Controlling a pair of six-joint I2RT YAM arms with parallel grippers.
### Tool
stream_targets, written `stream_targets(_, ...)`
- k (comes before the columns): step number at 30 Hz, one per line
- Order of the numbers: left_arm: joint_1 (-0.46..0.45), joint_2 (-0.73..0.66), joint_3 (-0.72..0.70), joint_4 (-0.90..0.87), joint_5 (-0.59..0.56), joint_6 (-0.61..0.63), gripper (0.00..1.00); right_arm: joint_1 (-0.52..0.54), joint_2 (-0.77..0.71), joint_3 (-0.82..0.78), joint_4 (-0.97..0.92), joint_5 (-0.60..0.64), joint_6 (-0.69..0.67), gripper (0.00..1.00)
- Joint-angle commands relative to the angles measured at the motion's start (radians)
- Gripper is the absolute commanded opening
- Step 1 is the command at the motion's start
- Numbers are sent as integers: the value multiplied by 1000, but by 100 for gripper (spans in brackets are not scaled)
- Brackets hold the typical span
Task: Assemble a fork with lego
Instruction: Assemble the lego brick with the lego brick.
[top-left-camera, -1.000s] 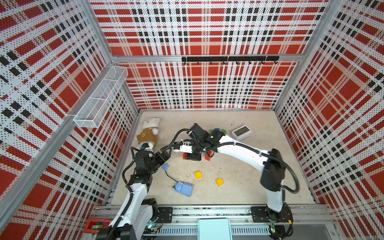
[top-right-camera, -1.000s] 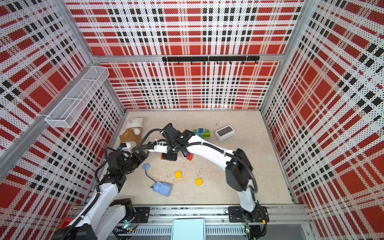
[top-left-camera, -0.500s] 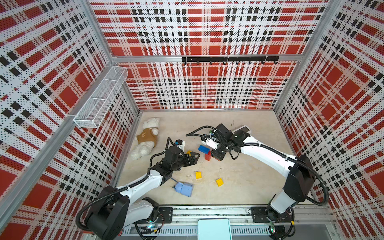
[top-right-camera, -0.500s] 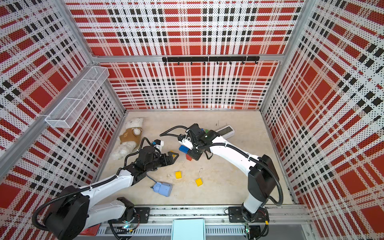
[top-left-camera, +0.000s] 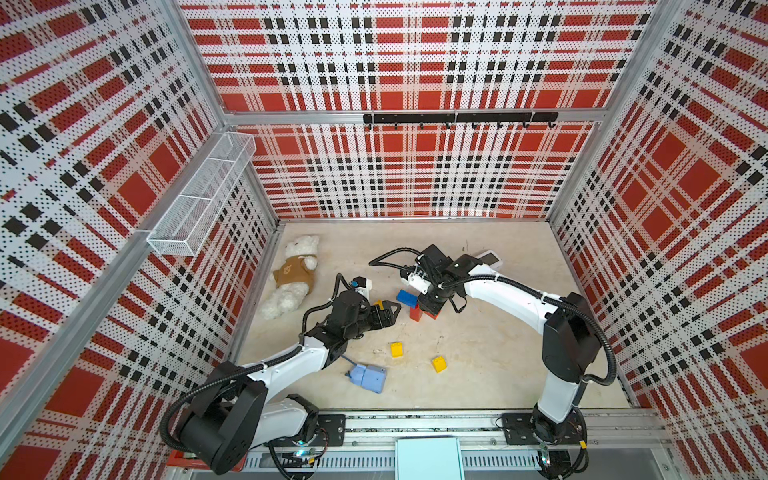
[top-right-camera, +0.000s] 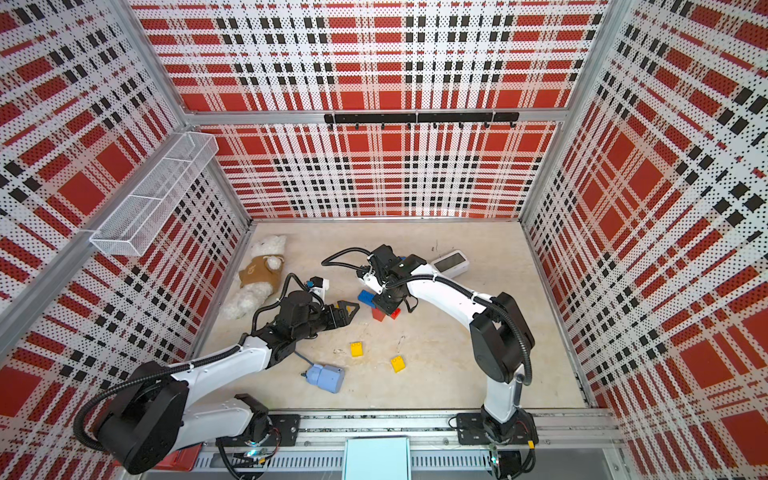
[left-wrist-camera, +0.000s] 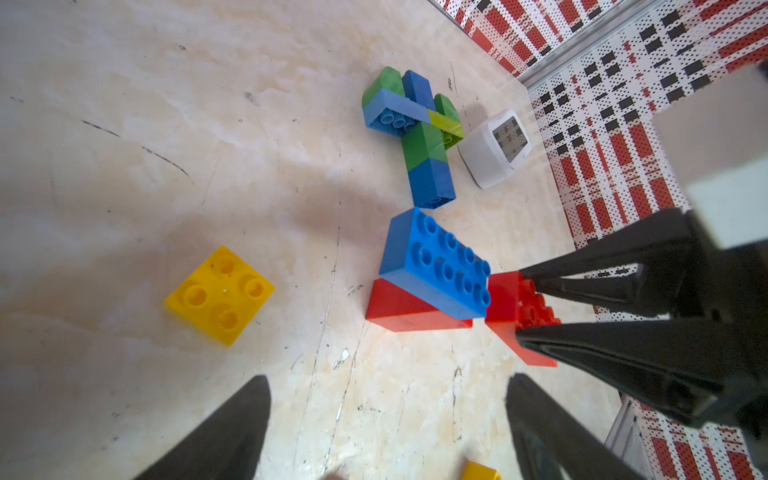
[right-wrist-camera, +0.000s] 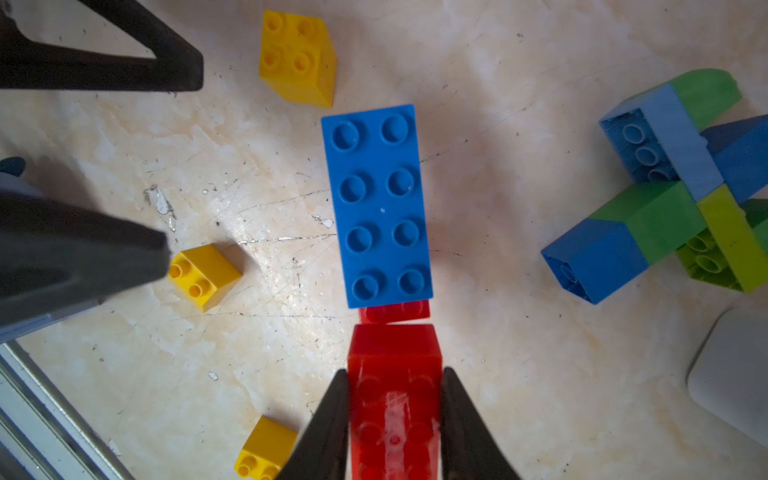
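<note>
My right gripper (right-wrist-camera: 395, 374) is shut on a red lego brick (right-wrist-camera: 395, 407), held low over the floor in both top views (top-left-camera: 430, 309) (top-right-camera: 386, 307). Just past it a blue eight-stud brick (right-wrist-camera: 380, 203) (left-wrist-camera: 436, 266) lies on another red brick (left-wrist-camera: 399, 311). A joined cluster of green, blue and lime bricks (left-wrist-camera: 424, 141) (right-wrist-camera: 665, 208) lies beyond; the right arm hides it in the top views. My left gripper (top-left-camera: 388, 311) (left-wrist-camera: 388, 386) is open and empty, just left of the blue brick (top-left-camera: 406, 297). Loose yellow bricks (top-left-camera: 396, 349) (top-left-camera: 439, 364) lie nearer the front.
A teddy bear (top-left-camera: 293, 274) lies by the left wall. A pale-blue box with a cord (top-left-camera: 368, 377) sits near the left arm's elbow. A white device with a screen (top-left-camera: 490, 258) (left-wrist-camera: 494, 149) stands behind the right arm. A wire basket (top-left-camera: 199, 199) hangs on the left wall.
The left arm has swung out from the left wall toward the middle, its gripper still open. The right gripper has shifted right with the red brick and is still moving slowly.
</note>
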Motion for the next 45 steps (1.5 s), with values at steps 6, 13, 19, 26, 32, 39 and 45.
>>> stream_targets(6,10,-8,-6,37,-1,-8,91,-2,40,49,-4,-11,-2,19)
stream_targets(13,19,-20,-12,38,0,-10,91,-2,59,62,-6,-24,0,19)
stream_targets(19,22,-20,-14,35,4,-9,91,-2,87,83,-41,-15,-3,19)
stream_targets(26,24,-15,-16,33,5,-10,91,1,120,102,-109,-8,-18,18)
stream_targets(32,29,-12,-22,36,7,-13,90,5,155,151,-170,6,-22,18)
stream_targets(39,44,-8,-38,58,14,-25,90,26,229,269,-291,43,-30,18)
stream_targets(45,50,-6,-42,61,22,-23,90,39,273,319,-347,66,-22,18)
